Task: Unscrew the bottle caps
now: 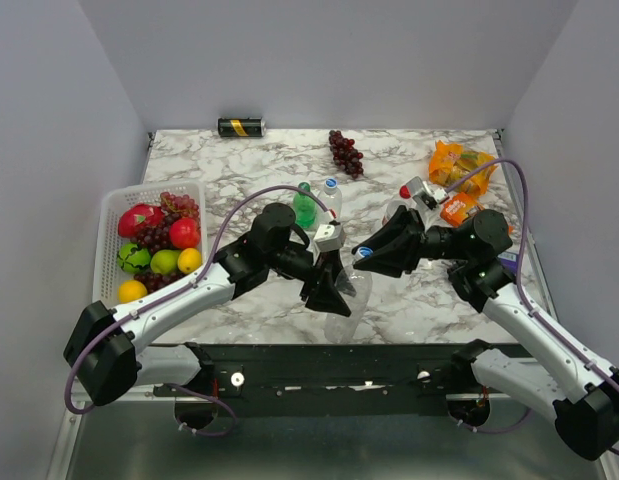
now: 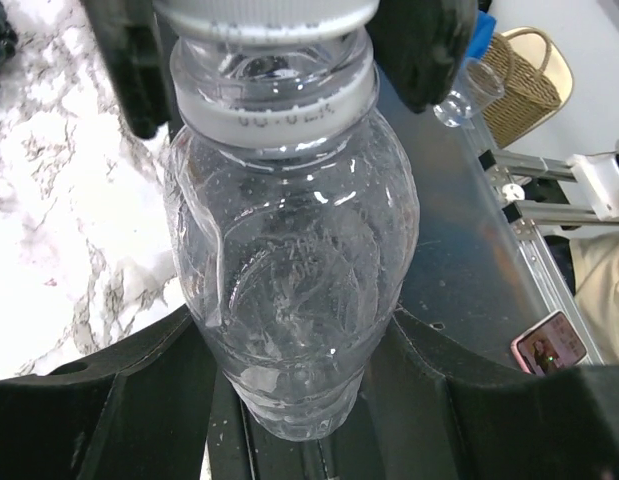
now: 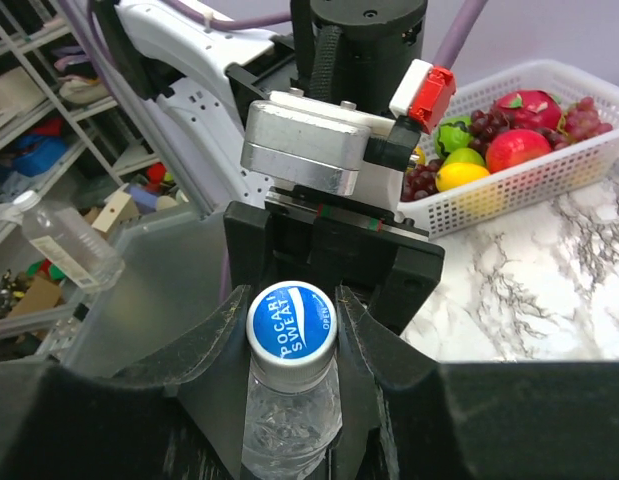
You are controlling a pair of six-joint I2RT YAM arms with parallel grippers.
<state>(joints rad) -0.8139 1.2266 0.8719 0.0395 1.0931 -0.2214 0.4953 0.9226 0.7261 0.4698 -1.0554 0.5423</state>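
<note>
Where the left gripper [image 2: 292, 385] closes, its two black fingers [image 2: 119, 420] are clamped on the lower body of a clear bottle [image 2: 289, 280], one pressed to each flank, and the thin plastic shows creases. At the other end of the same bottle, the right gripper [image 3: 294, 345] has its fingers [image 3: 194, 395] drawn in against the sides of the cap [image 3: 292, 324] (blue and white, printed POCARI SWEAT); from the right wrist view the cap sits snug in the notch between them. So both grippers share one bottle, body in the left and cap in the right, with the neck pointing toward the right arm. From above, the pair meet low in the centre of the view, over the near edge of the marble table [image 1: 259, 170]; I cannot tell whether the bottle touches the tabletop. Just behind the left gripper a green bottle [image 1: 305, 207] and a second clear bottle [image 1: 330, 198] stand upright side by side near mid-table, both with caps on. Farther out, a white basket [image 1: 107, 215] of mixed fruit sits at the left edge. A bunch of dark grapes [image 1: 346, 152] lies toward the back. A black-and-gold can [image 1: 241, 127] lies on its side against the back wall, and orange snack bags [image 1: 457, 165] rest at the far right corner.
</note>
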